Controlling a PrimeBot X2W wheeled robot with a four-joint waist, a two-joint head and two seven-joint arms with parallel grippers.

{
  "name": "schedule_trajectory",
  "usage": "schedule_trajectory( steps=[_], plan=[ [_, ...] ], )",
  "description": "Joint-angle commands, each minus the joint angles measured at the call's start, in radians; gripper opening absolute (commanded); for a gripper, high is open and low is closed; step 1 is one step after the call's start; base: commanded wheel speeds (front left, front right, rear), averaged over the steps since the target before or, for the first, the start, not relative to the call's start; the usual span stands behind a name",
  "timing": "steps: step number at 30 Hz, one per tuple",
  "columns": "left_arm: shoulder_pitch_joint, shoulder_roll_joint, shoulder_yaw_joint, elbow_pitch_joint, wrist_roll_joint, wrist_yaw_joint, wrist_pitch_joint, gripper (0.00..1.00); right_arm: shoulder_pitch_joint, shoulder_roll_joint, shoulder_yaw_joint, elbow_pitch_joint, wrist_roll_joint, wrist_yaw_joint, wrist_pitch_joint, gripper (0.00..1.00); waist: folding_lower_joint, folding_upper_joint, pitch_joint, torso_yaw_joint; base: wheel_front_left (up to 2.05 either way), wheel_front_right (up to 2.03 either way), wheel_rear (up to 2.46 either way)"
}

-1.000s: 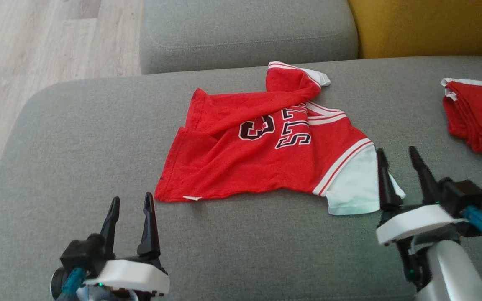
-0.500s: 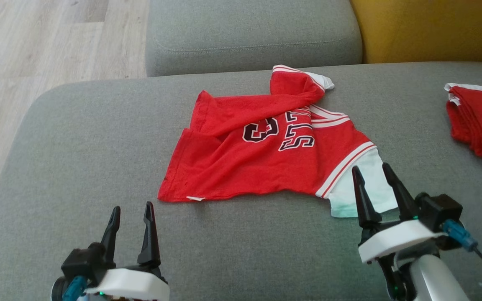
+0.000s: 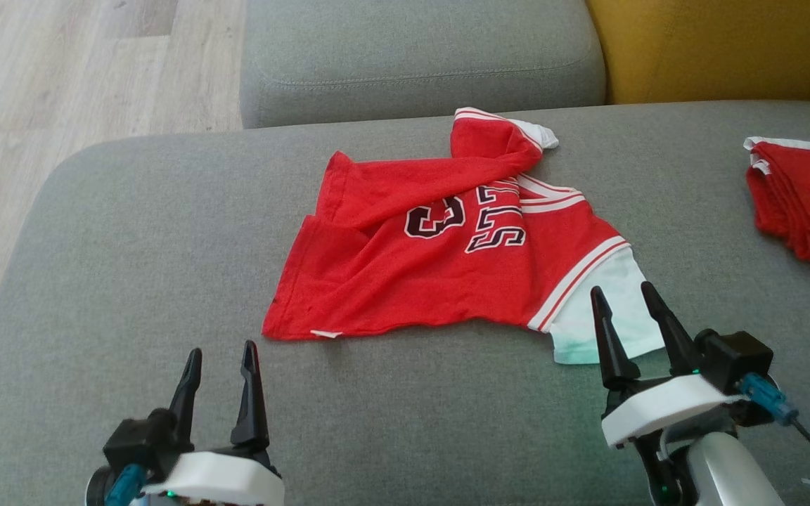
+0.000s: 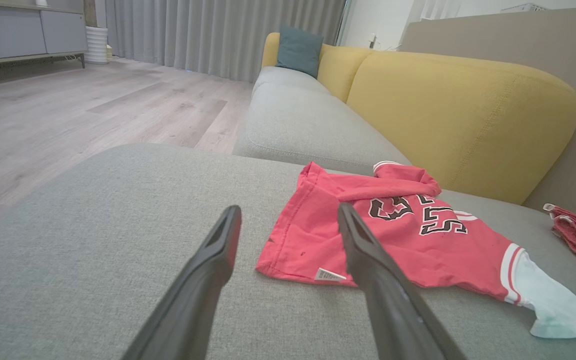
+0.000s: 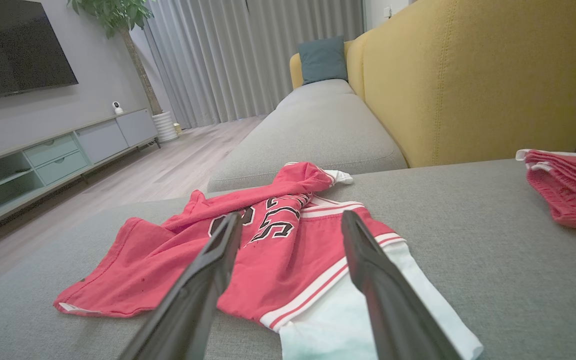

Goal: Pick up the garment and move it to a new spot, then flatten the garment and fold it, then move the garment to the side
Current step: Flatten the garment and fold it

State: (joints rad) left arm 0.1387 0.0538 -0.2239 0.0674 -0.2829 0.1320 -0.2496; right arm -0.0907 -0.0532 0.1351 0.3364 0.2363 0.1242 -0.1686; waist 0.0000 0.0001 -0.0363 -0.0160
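Both wide open and empty: left hand (image 3: pixel 222 346) hovers by the grey cushion's (image 3: pixel 131 232) front edge, right hand (image 3: pixel 620 286) hangs over the red jersey's (image 3: pixel 433 274) white sleeve (image 3: pixel 574 327).

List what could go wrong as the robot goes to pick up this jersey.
1. The open right gripper points at the white sleeve; a pinch there may catch only one layer, so the jersey trails.
2. A fold covers part of the lettering; lifting by one corner could bunch it more.
3. Another red garment lies to the right; a move that way could land on it.
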Motion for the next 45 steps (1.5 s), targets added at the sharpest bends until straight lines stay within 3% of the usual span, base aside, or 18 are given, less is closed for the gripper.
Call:
schedule_trajectory(
  steps=[1, 11, 27, 42, 43, 45],
  plan=[
    [-0.045, -0.004, 0.032, -0.029, 0.005, 0.000, -0.012, 1.00, -0.035, 0.003, 0.021, -0.028, -0.007, 0.007, -0.017, 1.00, 0.0000, -0.0001, 0.000, 0.000, 0.00, 0.00, 0.00],
    [-0.048, -0.004, 0.031, -0.028, 0.007, 0.003, -0.012, 1.00, -0.039, 0.003, -0.017, -0.013, -0.026, 0.007, -0.002, 1.00, 0.0000, -0.0001, 0.004, 0.000, 0.00, 0.00, 0.00],
    [-0.081, -0.004, -0.018, -0.032, 0.000, 0.005, -0.012, 1.00, -0.136, 0.003, -0.321, 0.164, -0.251, 0.007, 0.209, 1.00, 0.0000, -0.0001, 0.096, 0.043, 0.00, 0.00, 0.00],
    [-0.103, -0.004, -0.030, -0.019, -0.008, 0.006, -0.012, 1.00, -0.234, 0.002, -0.394, 0.359, -0.248, 0.007, 0.295, 1.00, 0.0000, -0.0001, 0.124, 0.083, 0.00, 0.00, 0.00],
    [-0.103, -0.004, -0.030, -0.019, -0.008, 0.006, -0.012, 1.00, -0.239, 0.001, -0.398, 0.369, -0.248, 0.007, 0.297, 0.98, 0.0000, -0.0001, 0.124, 0.083, 0.00, 0.00, 0.00],
    [-0.100, -0.004, -0.030, -0.019, -0.009, 0.007, -0.012, 1.00, -0.249, -0.001, -0.404, 0.386, -0.246, 0.007, 0.296, 0.56, 0.0000, -0.0001, 0.122, 0.084, 0.00, 0.00, 0.00]
  ],
)
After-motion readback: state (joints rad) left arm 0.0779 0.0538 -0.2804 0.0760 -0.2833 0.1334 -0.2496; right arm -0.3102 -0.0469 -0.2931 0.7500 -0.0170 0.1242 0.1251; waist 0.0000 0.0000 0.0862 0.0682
